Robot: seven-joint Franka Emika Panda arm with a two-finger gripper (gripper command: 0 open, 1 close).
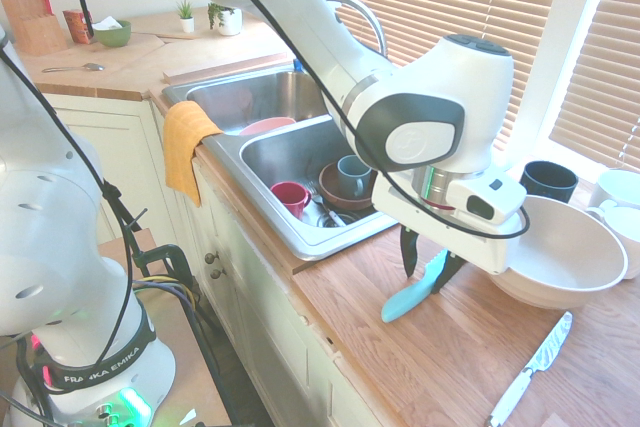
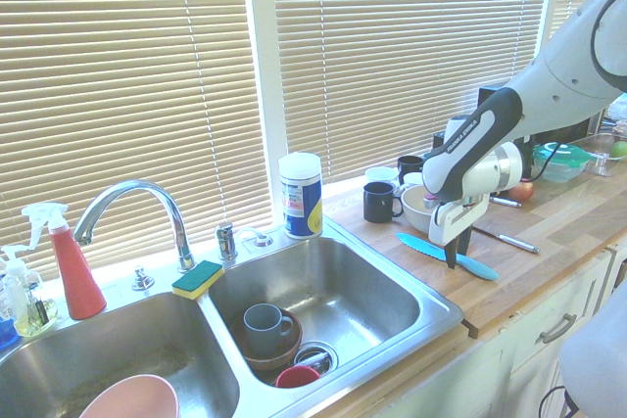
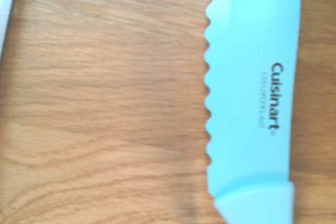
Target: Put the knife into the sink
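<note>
The turquoise knife point(image 1: 405, 302) point(image 2: 421, 242) lies flat on the wooden counter, to the right of the sink point(image 1: 300, 247) point(image 2: 431, 325). My gripper point(image 1: 430, 269) point(image 2: 453, 259) is held over its middle. The dark fingers hang well above the knife, and the jaws stand partly apart, not clamped on it. The wrist view shows the serrated blade point(image 3: 252, 103) with its printed brand name close up against the wood grain. The near basin holds a blue-grey mug point(image 1: 352, 175) in a brown bowl and a red cup point(image 1: 290, 195).
A large white bowl point(image 1: 565, 252) sits just behind the gripper. A metal-bladed knife with a white handle point(image 1: 530, 382) lies nearer the counter's front. A black mug point(image 1: 548, 179) stands by the window. An orange cloth point(image 1: 185, 142) hangs over the sink's rim, and the faucet point(image 2: 127, 193) rises behind the basins.
</note>
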